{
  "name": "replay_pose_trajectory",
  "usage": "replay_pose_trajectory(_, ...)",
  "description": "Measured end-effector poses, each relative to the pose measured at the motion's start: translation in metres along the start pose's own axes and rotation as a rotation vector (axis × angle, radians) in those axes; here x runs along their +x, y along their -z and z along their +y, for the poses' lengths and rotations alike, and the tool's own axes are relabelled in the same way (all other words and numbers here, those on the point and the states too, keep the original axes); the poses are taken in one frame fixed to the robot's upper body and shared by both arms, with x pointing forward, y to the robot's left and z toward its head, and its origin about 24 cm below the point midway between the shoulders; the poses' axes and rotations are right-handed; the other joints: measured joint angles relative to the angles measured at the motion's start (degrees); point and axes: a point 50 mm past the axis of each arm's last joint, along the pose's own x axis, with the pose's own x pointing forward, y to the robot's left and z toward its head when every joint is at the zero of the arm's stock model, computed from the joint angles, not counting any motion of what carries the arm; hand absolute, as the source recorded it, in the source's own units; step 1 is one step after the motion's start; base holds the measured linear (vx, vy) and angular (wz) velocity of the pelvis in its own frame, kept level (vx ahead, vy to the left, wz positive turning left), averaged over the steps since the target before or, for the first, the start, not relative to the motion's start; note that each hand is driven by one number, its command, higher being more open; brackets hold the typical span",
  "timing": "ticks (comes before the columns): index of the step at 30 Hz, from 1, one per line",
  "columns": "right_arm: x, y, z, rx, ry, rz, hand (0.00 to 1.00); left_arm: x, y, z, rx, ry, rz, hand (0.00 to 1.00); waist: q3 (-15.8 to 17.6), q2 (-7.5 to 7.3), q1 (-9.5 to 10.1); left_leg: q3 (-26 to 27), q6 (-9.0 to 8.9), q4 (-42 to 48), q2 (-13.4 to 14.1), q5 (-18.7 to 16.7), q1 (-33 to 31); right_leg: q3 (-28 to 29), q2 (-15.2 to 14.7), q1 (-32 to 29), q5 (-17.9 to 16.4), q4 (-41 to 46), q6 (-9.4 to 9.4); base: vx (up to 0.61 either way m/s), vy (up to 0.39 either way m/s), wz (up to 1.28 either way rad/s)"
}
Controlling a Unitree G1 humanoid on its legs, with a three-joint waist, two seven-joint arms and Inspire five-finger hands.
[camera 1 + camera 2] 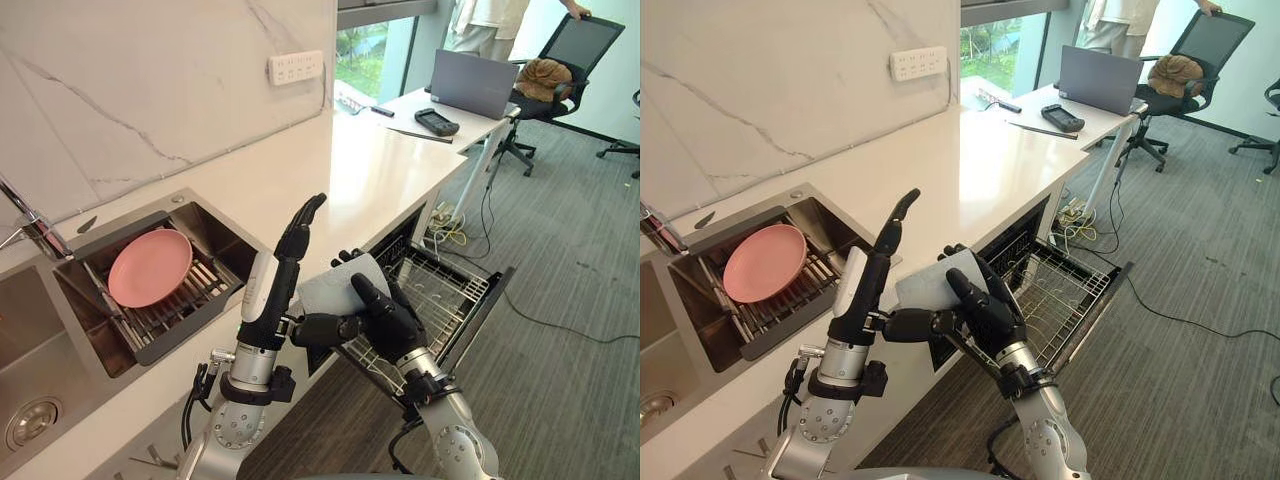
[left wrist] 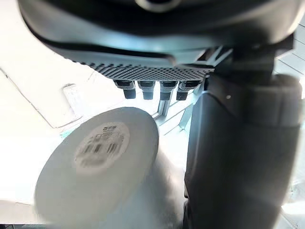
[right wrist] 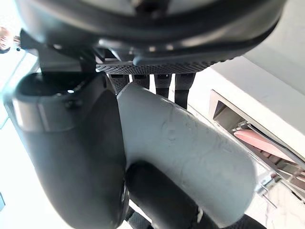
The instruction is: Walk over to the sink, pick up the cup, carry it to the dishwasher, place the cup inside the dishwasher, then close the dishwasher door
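Pale grey cup (image 1: 335,288) is being held in the air by R hand (image 1: 392,322), w/ fingers & thumb being curled round its side (clear in R wrist view). Cup is being held tilted and is seen against the counter (image 1: 370,170) front edge, by the near corner of the pulled-out dishwasher rack (image 1: 445,290). Dishwasher door (image 1: 492,300) is being shown pulled straight out, open. L hand (image 1: 272,290) is being held upright just beside the cup, fingers straight & close together, thumb being stretched twd the cup's base; whether it's touching can't be told. In L wrist view the cup's labelled base is being turned twd the palm. Pink plate (image 1: 150,266) is being propped on a wire rack in the sink (image 1: 228,238), well apart from the cup. Farther back, a laptop (image 1: 472,82) is standing on a separate white table past the counter, w/ an office chair (image 1: 575,45) & a person (image 1: 485,25) beyond.
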Motion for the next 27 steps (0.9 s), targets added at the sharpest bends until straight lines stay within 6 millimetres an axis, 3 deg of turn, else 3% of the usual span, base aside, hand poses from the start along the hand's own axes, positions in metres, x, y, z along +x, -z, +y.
replay_pose_trajectory(7, -0.007, -0.016, -0.011, -0.046, 0.064, -0.079, 0.0, 0.002, 0.007, 0.016, -0.19, -0.066, 0.065, 1.0, 0.3, 0.22, -0.01, 0.1, -0.05, -0.3, 0.0, 0.0, -0.1, 0.1, 0.0, -0.2, -0.2, 0.0, 0.03, 0.0, 0.0, 0.0)
replay_pose_trajectory(13, -0.019, -0.051, -0.022, -0.156, 0.138, -0.215, 0.0, -0.009, 0.016, 0.028, -0.29, -0.07, 0.123, 1.0, 0.3, 0.16, 0.02, 0.4, -0.16, -0.3, 0.0, -0.1, 0.0, 0.5, -0.1, -0.3, -0.2, 0.0, 0.03, 0.0, 0.0, -0.02)
replay_pose_trajectory(22, -0.03, -0.081, -0.029, -0.322, 0.223, -0.28, 0.0, -0.021, 0.022, 0.009, -0.536, 0.158, 0.176, 1.0, 0.9, -0.18, -0.14, 1.1, -0.41, -0.1, 0.2, -0.4, -0.1, 1.2, 0.0, -0.7, -0.1, 0.0, 0.04, 0.0, -0.003, -0.04)
replay_pose_trajectory(27, -0.031, -0.089, -0.032, -0.376, 0.239, -0.276, 0.0, -0.043, 0.038, -0.017, -0.63, 0.312, 0.341, 1.0, 0.9, -0.22, -0.18, 2.1, -0.64, 0.7, 0.5, -1.1, -0.4, 2.2, 0.3, -1.1, -0.1, 0.0, 0.06, -0.02, -0.014, -0.11)
